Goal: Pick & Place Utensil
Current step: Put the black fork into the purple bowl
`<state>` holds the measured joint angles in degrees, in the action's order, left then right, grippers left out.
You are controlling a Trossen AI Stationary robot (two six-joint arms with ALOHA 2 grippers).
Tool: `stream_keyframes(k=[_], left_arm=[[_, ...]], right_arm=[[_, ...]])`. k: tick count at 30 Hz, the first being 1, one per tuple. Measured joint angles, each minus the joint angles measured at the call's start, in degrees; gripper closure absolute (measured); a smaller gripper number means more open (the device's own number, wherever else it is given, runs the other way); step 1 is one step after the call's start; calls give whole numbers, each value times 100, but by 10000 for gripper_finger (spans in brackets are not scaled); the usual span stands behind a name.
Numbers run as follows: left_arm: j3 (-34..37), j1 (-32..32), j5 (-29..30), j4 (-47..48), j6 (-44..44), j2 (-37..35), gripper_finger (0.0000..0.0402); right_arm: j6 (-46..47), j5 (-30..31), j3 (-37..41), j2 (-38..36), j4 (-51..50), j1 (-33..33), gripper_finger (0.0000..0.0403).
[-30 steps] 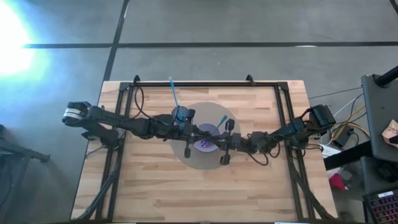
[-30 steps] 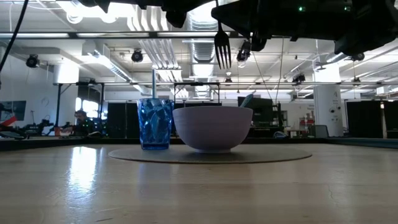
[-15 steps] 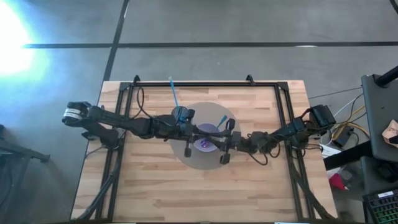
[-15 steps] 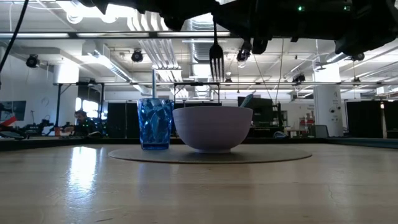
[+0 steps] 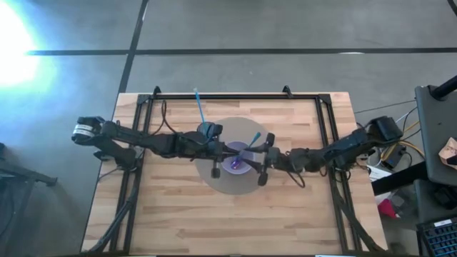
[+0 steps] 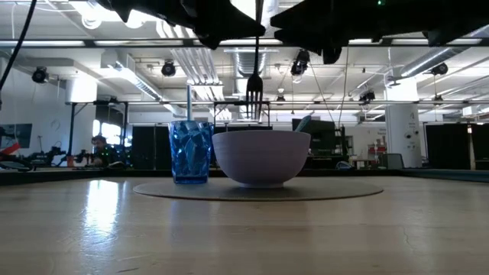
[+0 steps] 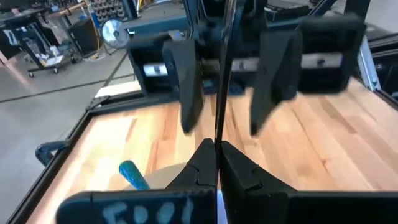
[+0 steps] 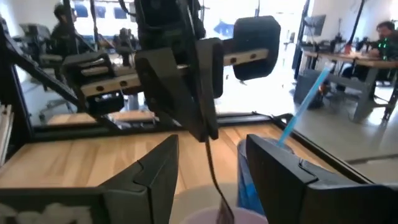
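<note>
— What is sitting on that wooden worktop (image 5: 178, 214) right now?

— A round grey mat (image 5: 223, 184) is lying in the middle of it, and both dark arms are reaching in over it from either side. On the mat a pale bowl (image 6: 261, 158) is standing, with a blue faceted cup (image 6: 190, 151) just beside it. A blue straw (image 5: 199, 105) is sticking up out of the cup and leaning toward the far edge.

— And the grippers?

— The left gripper (image 7: 217, 163) is hanging right above the bowl. Its fingers (image 7: 198, 167) are pressing together on the handle of a fork (image 6: 254, 92), pinching it so it is dangling straight down.

— Where is the fork exactly?

— It is hanging upright over the bowl, tines down, with the tines sitting just above the rim and not touching it, as seen from table height.

— What is the right gripper doing?

— The right gripper (image 8: 210, 163) is facing the left one, close by on the other side of the bowl. Its fingers (image 8: 157, 168) are standing spread apart, with the fork's thin handle passing between them and touching neither. It is gripping nothing.

— Anything else in the bowl?

— A small teal-handled item (image 6: 303, 122) is poking up past the far rim; I cannot tell what it is.
</note>
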<state>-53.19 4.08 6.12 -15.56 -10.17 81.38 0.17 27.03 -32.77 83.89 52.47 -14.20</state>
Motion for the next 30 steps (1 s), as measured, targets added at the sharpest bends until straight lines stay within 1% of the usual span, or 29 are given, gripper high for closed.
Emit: stream_keyframes(k=[5, 9, 12, 17, 26, 30], left_arm=[[-36, -67, -11, 395, 21, -2, 401], [-48, -164, -162, 508, 145, -2, 401], [-48, -233, -465, 503, 293, -4, 401], [-48, -254, -565, 499, 328, -4, 401], [-48, -254, -565, 505, 321, -4, 401], [-48, -254, -565, 512, 317, -4, 401]], right_arm=[[115, 15, 0, -667, -919, -4, 220], [-146, -46, 2, -986, -1033, -17, 225], [-516, -201, -18, -1055, -1033, -13, 223], [-790, -612, -211, -880, -1027, 71, 218], [-909, -696, -794, -56, -1034, 280, 219], [-964, -717, -993, 93, -1034, 286, 220]])
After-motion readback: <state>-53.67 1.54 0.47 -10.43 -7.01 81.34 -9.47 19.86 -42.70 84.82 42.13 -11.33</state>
